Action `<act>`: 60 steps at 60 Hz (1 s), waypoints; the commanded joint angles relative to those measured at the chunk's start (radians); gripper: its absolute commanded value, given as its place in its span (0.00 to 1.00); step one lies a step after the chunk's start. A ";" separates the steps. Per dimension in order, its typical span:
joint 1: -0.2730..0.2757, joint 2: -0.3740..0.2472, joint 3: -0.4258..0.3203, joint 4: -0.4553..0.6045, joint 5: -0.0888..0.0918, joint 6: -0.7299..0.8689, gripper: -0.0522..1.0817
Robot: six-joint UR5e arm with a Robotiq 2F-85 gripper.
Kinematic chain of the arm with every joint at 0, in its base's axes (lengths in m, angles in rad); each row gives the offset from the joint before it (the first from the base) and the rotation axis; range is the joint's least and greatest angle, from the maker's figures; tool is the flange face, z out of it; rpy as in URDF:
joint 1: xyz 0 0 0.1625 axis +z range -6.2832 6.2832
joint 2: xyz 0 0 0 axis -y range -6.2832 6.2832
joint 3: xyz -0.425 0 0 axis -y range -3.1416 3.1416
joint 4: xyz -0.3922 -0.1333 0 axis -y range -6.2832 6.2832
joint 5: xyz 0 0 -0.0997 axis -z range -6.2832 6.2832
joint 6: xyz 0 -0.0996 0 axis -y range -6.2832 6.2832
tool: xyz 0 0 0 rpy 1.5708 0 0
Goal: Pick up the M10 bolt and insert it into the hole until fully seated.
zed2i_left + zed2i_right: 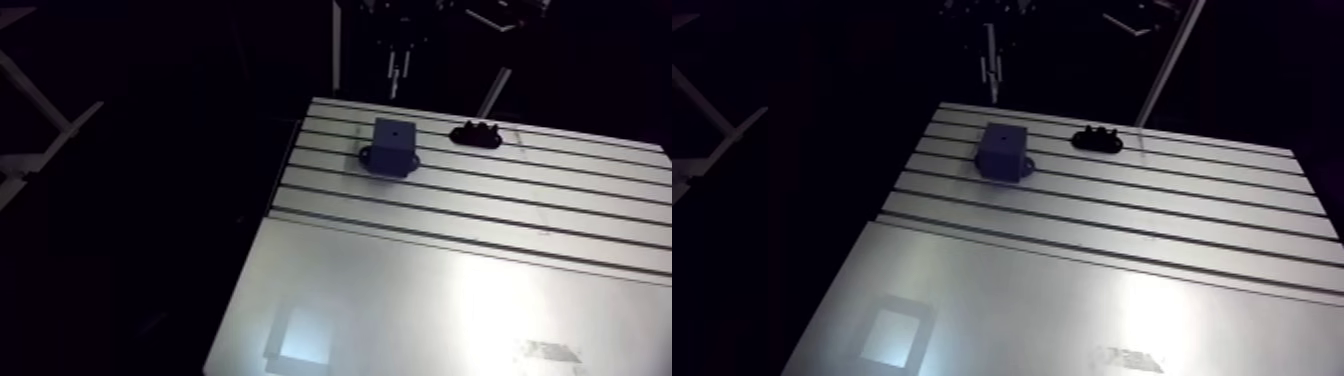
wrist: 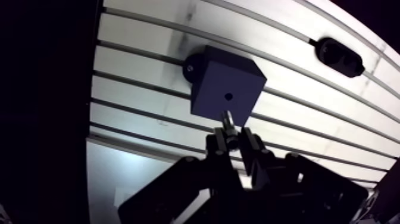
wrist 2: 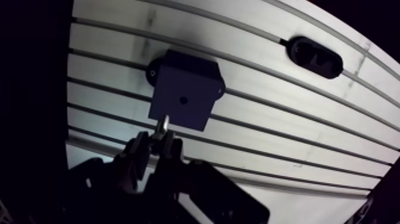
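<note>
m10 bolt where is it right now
In the wrist view the M10 bolt sits pinched in the gripper, its tip at the near edge of the dark block, short of the hole.

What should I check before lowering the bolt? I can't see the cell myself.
1. Small metal bolt clamped between the fingers, tip sticking out: ok.
2. Round hole in the top face of the dark blue-grey block looks open: ok.
3. Bolt tip lined up over the hole: cannot tell; in the wrist view it shows short of the hole.
4. Block sits flat on the slotted aluminium table: ok.
5. Black oblong holder lies apart from the block, out of the way: ok.
</note>
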 commanded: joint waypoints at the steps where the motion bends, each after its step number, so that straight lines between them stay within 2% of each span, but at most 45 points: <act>1: -0.009 -0.004 0.012 -0.006 0.006 -0.002 1.00; 33: -0.011 -0.007 0.056 -0.023 0.004 -0.004 1.00; 45: -0.021 -0.008 0.090 -0.073 0.003 -0.006 1.00; 60: -0.028 -0.011 0.109 -0.078 0.001 -0.008 1.00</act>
